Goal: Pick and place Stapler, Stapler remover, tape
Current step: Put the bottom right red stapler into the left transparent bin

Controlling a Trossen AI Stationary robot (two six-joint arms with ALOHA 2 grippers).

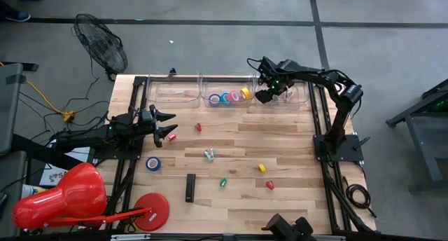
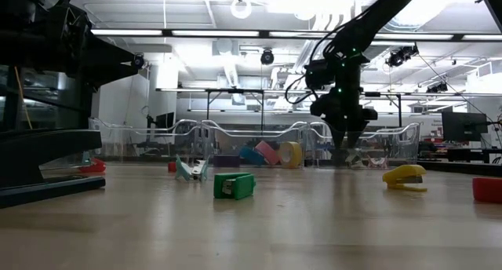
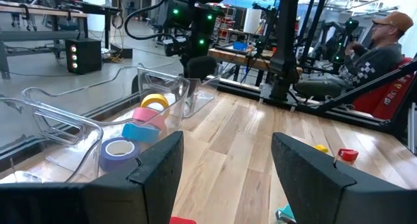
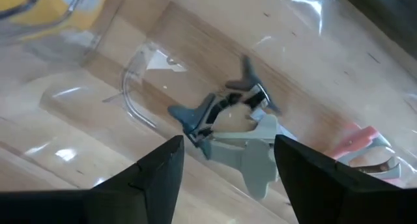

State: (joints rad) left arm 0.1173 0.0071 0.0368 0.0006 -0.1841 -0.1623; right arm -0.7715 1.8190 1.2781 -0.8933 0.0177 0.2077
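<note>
- Wooden planks make up the surface; near its front edge a black stapler lies with its long axis running front to back.
- Around the middle, small things lie scattered and apart: a green stapler, a yellow stapler, a red one, and a pale blue-grey staple remover, which in the low view stands with its prongs spread upward.
- A blue tape roll lies flat toward the left side, hole facing up.
- The left claw waits over the left part of the surface, its fingers spread apart and grasping nothing, pointing toward the right.
- Just beside its tips sits a red stapler, and a little further right another small red piece.
- At the far edge three clear plastic bins stand in a row. The left bin holds something pale that I cannot make out.
- The middle bin holds tape rolls in a line: purple, blue, pink and yellow, the last ones leaning on edge.
- The right claw hangs over the right bin, fingers apart and released; below it in the bin lie a blue-grey staple remover, on its side, and a pinkish one beside it.
</note>
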